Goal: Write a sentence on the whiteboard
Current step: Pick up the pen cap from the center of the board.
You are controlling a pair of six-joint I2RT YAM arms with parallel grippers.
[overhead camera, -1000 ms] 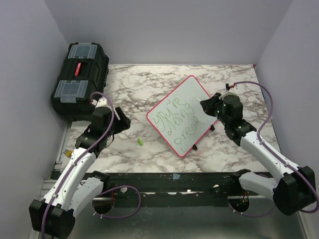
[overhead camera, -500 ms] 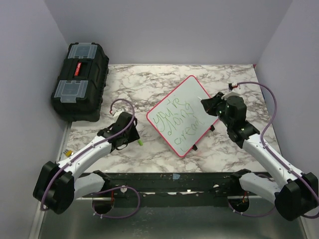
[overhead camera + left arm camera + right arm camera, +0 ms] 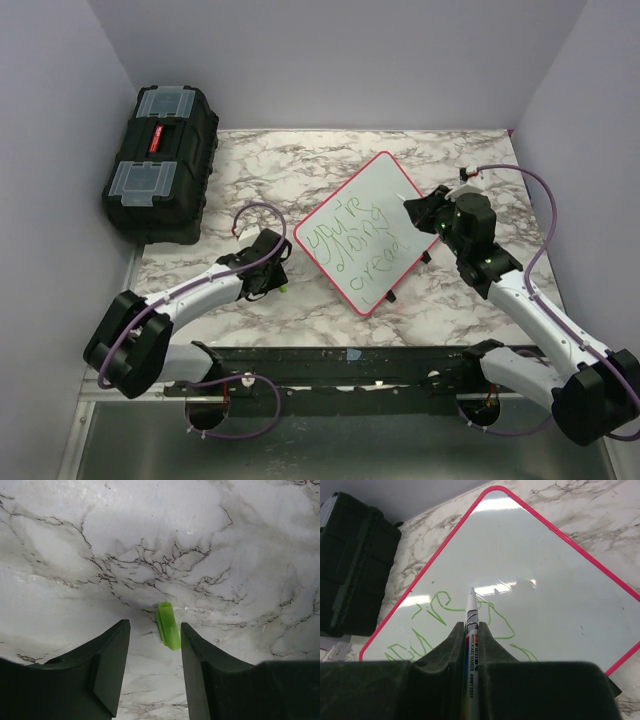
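The whiteboard (image 3: pixel 370 228) with a red-pink frame lies tilted on the marble table, bearing the green sentence (image 3: pixel 358 242) in three lines. It also shows in the right wrist view (image 3: pixel 545 570), with the green sentence (image 3: pixel 440 611) partly in view. My right gripper (image 3: pixel 415 210) is shut on a white marker (image 3: pixel 471 630), held over the board's right side. My left gripper (image 3: pixel 277 268) is open and low over the table. A small green marker cap (image 3: pixel 168 625) lies between and just ahead of its fingertips (image 3: pixel 120 635); the cap also shows in the top view (image 3: pixel 283 286).
A black toolbox (image 3: pixel 160 160) with clear lid compartments stands at the back left, also seen in the right wrist view (image 3: pixel 355 565). Purple walls enclose the marble table (image 3: pixel 300 170). A black rail (image 3: pixel 340 360) runs along the near edge.
My left arm has moved right and toward the near edge, and lowered, bringing its open gripper down around the green cap. My right gripper with the marker has barely moved.
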